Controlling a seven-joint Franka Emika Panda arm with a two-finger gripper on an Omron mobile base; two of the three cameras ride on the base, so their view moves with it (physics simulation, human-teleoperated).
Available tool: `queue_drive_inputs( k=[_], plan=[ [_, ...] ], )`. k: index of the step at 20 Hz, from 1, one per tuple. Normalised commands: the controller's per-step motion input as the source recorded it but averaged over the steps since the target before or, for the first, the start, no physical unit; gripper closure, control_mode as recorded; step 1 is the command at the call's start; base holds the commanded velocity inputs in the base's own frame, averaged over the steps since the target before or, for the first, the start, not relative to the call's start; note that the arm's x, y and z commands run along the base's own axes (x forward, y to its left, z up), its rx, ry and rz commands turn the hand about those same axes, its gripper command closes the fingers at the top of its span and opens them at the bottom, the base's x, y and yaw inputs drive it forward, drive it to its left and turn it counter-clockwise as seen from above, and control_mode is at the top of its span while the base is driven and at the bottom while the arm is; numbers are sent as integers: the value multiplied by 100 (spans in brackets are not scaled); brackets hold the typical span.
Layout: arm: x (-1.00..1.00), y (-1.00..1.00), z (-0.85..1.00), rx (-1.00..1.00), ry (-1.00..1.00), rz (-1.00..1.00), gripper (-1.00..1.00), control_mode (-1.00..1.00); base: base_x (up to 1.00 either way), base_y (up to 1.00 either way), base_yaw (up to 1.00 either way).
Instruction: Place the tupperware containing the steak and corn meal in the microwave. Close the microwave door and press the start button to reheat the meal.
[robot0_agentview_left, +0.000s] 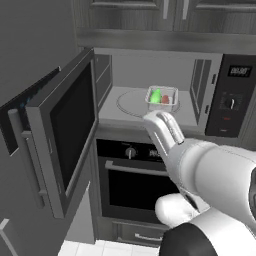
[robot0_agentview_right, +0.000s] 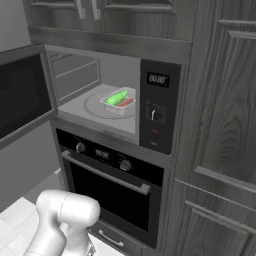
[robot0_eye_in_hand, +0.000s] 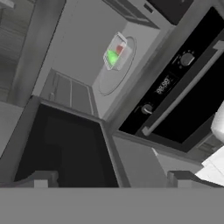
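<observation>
The tupperware (robot0_agentview_left: 162, 97) (robot0_agentview_right: 119, 101) (robot0_eye_in_hand: 115, 54) rests on the round turntable inside the open microwave (robot0_agentview_left: 150, 65) (robot0_agentview_right: 80, 75), toward the right of the cavity. Through its clear walls I see the steak and corn meal: a green lump (robot0_agentview_left: 156, 95) and a red lump (robot0_agentview_left: 165, 99). The microwave door (robot0_agentview_left: 65, 130) (robot0_agentview_right: 20, 95) (robot0_eye_in_hand: 65, 148) is swung wide open to the left, its vertical bar handle (robot0_agentview_left: 27, 155) on the outer edge. My gripper (robot0_eye_in_hand: 113, 179) is open and empty, hanging in front of and below the cavity, apart from the tub.
The black control panel (robot0_agentview_left: 232, 95) (robot0_agentview_right: 157, 107) with display and knob sits right of the cavity. An oven (robot0_agentview_left: 132, 175) (robot0_agentview_right: 110, 185) (robot0_eye_in_hand: 175, 87) with a horizontal handle is directly below. Dark cabinets (robot0_agentview_right: 220, 125) stand above and to the right.
</observation>
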Motion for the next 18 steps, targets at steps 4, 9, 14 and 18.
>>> queue_drive_inputs(
  k=[4, 9, 14, 18],
  plan=[
    [-9, 39, -37, 3, -6, 0, -100, -100, 0, 0, 0],
    [0, 43, -14, 5, -12, 0, -100, -100, 0, 0, 0],
    [-14, 48, -6, 7, -25, 0, -100, -100, 0, 0, 0],
    [-21, 53, -10, 10, -27, 0, -100, -100, 0, 0, 0]
  ],
)
